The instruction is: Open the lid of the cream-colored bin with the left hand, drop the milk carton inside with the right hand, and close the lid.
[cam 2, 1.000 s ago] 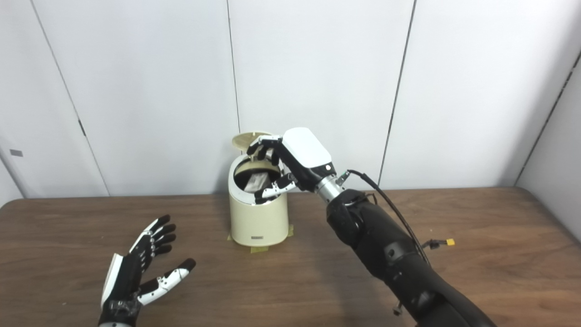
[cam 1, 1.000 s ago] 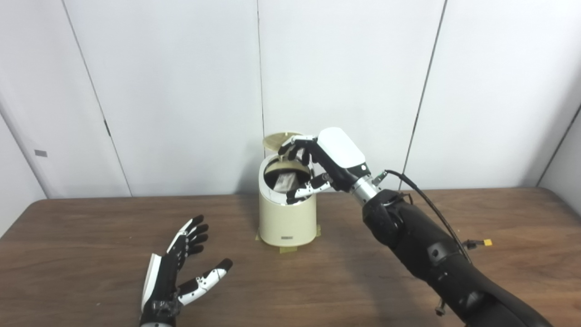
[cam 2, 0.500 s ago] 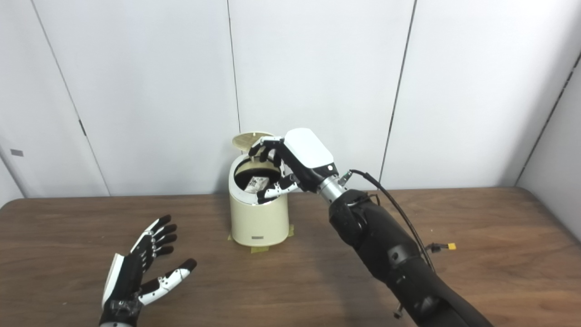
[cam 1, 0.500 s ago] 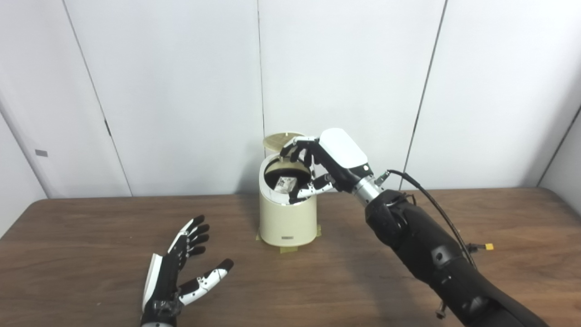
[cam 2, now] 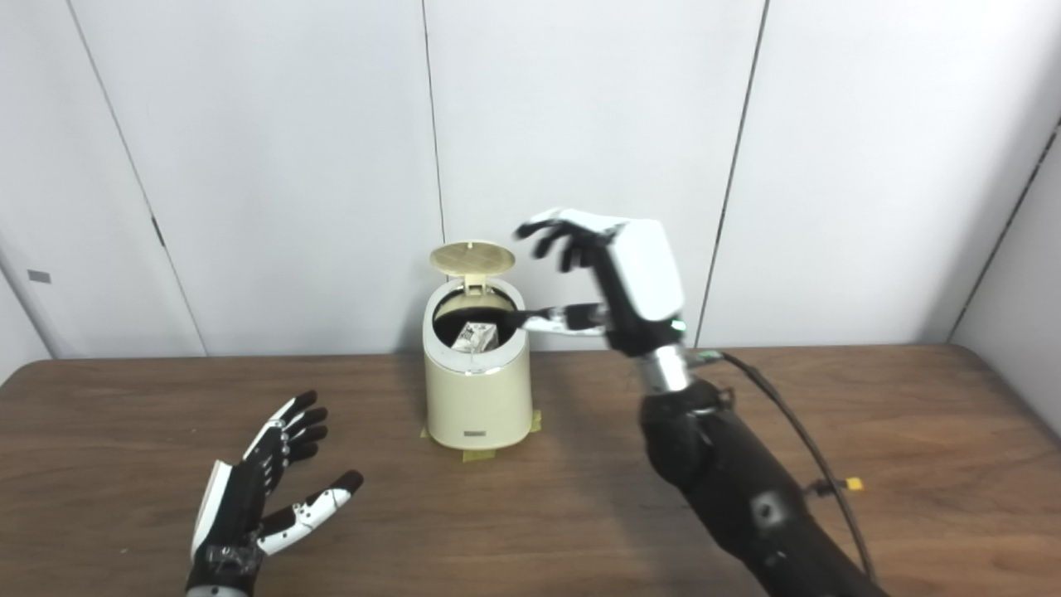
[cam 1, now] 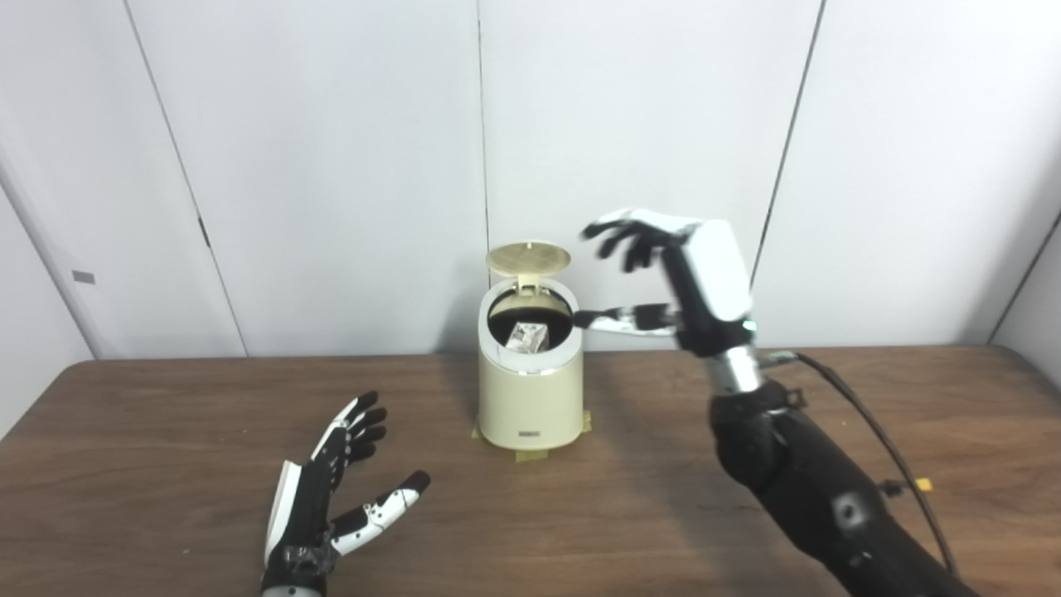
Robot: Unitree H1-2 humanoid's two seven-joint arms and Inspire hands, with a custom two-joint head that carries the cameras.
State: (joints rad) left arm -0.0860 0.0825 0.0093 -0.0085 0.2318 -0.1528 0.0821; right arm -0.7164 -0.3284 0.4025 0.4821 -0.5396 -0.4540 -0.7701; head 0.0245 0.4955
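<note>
Milk carton [cam 1: 527, 336] sits down inside the smooth, cylindrical cream-colored bin [cam 1: 531, 398], whose round ribbed lid [cam 1: 528, 259] stands hinged upright. The right robot hand [cam 1: 663, 278], glossy white and black, hangs beside the rim, fingers spread and empty. The left robot hand [cam 1: 331, 489] hovers open above the wood-grain desk [cam 1: 166, 448].

Two head cams, side by side, looking fwd and slightly down across the wooden table [cam 1: 166, 431] toward the white panel wall [cam 1: 331, 166]. Both arms enter from bottom edge. Mid-range framing. Views overlap almost fully: cream-colored bin [cam 1: 530, 390] sits just left of the raised right hand [cam 1: 688, 282] in both, shifted further left in the right eye view.
</note>
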